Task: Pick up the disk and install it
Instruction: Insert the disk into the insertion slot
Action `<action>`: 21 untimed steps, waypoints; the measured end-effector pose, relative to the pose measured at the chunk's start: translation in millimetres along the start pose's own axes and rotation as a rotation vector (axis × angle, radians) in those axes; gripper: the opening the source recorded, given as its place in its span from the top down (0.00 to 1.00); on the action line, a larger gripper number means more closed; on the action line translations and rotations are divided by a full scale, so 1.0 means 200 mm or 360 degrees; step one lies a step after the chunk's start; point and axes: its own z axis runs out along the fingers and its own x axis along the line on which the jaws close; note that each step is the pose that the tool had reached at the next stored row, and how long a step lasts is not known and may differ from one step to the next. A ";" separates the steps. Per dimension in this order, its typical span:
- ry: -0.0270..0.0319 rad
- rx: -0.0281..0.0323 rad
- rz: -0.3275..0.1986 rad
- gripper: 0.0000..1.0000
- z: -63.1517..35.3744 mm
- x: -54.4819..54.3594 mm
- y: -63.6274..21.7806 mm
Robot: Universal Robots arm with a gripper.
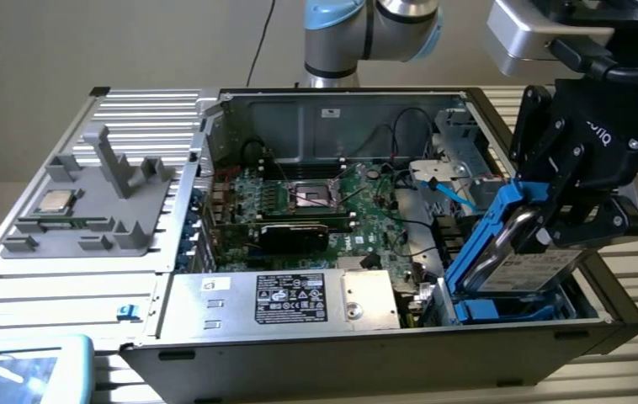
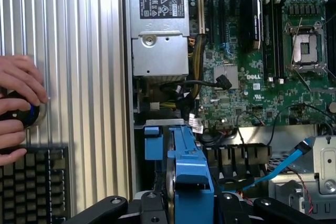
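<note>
One disk (image 1: 534, 268), clamped edge-on in the pincer (image 1: 564, 234), tilted over the blue drive bay (image 1: 510, 310) of the open computer case (image 1: 331, 109), apparently aligned for insertion.

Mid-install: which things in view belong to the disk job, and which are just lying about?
Job: disk, held in the gripper; open computer case.
Lying about: processor chip on grey holder; keyboard; person's hand.
</note>
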 end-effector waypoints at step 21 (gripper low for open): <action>-0.00011 0.00088 -0.0010 0.63 0.016 0.00 0.000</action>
